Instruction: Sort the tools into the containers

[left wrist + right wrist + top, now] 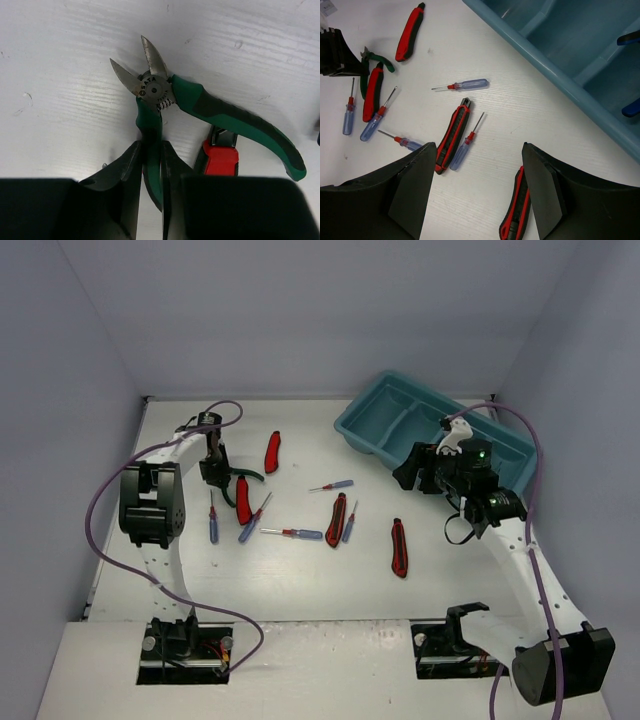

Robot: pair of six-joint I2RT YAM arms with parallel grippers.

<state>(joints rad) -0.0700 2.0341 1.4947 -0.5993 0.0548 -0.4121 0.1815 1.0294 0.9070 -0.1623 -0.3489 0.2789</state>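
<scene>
My left gripper is shut on one handle of the green-handled pliers, which lie on the white table with their cutting tips spread and pointing away. From above, the left gripper stands at the left of the scattered tools, the pliers beside it. A red utility knife lies just under the pliers' other handle. My right gripper is open and holds nothing, hovering over the table beside the teal tray. Blue handles show in the tray's compartments.
Red knives and several blue-handled screwdrivers lie across the table's middle. The tray sits at the back right, beside the right wall. Purple cables loop over both arms.
</scene>
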